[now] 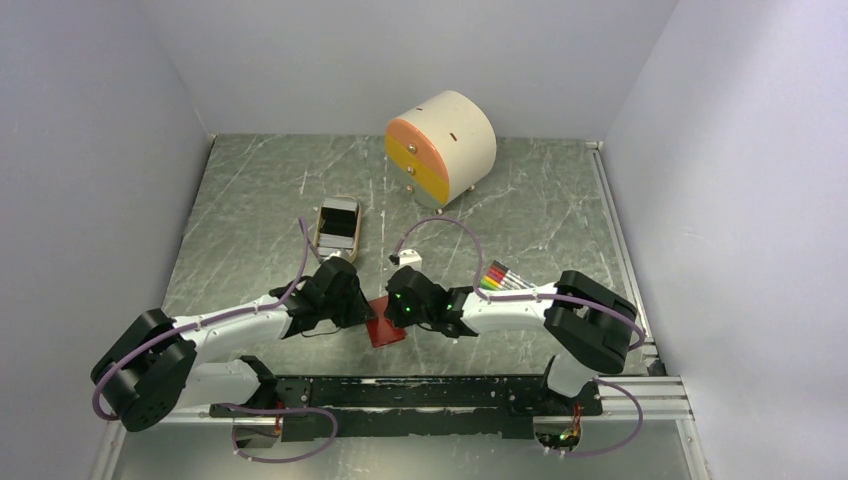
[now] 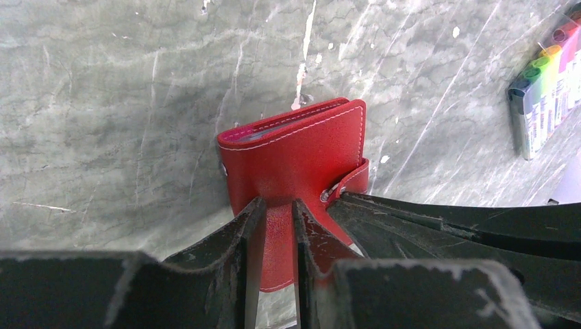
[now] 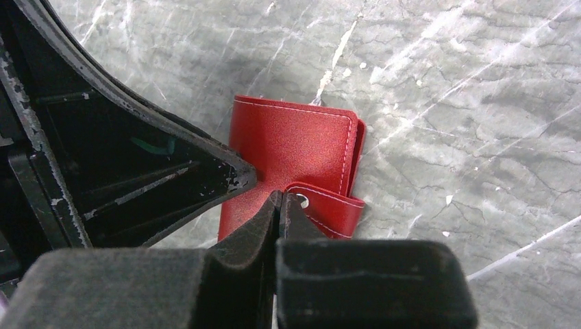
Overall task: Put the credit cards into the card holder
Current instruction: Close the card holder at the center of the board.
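Note:
The red card holder [image 1: 386,331] lies folded shut on the table between my two grippers. In the left wrist view the card holder [image 2: 294,151] sits under my left gripper [image 2: 278,203], whose fingers stand a narrow gap apart over its face, holding nothing. My right gripper [image 3: 279,195] is shut on the snap tab [image 3: 332,205], beside the card holder's face [image 3: 288,144]. Silver-grey credit cards [image 1: 338,216] lie in a tan oval tray [image 1: 322,240] behind the left gripper [image 1: 362,306]. The right gripper [image 1: 402,312] is at the card holder's right edge.
A round cream cabinet with orange and yellow drawers [image 1: 440,146] stands at the back. A bundle of rainbow sticks [image 1: 500,277] lies right of the right wrist and also shows in the left wrist view [image 2: 548,89]. A small white cabled part sits on the right gripper.

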`<state>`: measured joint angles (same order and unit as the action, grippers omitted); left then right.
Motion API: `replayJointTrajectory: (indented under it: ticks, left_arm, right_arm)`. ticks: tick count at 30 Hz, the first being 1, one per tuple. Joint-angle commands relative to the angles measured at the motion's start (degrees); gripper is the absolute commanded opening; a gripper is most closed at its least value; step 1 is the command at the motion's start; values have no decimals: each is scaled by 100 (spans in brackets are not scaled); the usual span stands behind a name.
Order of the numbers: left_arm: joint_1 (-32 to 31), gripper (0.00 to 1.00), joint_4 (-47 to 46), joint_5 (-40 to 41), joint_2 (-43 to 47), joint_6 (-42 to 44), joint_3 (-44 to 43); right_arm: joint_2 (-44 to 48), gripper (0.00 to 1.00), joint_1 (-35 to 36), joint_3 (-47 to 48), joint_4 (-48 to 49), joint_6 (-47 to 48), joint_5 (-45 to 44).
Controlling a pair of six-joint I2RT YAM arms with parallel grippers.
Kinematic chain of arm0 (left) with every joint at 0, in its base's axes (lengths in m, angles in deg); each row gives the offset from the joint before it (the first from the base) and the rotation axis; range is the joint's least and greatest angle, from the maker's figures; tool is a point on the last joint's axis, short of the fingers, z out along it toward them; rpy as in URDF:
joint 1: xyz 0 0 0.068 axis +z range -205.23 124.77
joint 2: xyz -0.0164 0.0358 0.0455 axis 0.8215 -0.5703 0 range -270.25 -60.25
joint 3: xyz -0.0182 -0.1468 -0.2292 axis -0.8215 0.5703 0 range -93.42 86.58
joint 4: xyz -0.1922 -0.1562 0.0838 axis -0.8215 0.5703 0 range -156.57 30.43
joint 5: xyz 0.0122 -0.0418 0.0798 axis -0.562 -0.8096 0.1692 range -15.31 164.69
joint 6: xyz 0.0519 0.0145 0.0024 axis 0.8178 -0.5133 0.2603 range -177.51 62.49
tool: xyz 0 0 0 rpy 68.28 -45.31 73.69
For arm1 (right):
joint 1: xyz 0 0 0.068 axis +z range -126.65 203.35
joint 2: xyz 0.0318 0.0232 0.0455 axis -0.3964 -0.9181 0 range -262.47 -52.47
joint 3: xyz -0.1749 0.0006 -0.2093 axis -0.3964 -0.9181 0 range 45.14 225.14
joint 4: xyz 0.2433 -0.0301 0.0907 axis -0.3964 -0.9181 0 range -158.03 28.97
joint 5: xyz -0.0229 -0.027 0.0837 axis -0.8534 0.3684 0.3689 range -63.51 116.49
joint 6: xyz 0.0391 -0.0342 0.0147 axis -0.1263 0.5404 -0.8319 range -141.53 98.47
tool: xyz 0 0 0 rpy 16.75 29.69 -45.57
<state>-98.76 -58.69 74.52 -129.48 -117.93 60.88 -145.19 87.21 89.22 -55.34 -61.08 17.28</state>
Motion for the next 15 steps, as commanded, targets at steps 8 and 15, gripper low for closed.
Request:
replayJointTrajectory:
  ticks: [8,15]
  left_arm:
    - [11,27,122,-111,-11,24,55]
    - [14,26,140,-122,-46,45,53]
  right_arm:
    - [165,0,93,71,-248,17,-31]
    - [250,0,95,37,-236,5,-95]
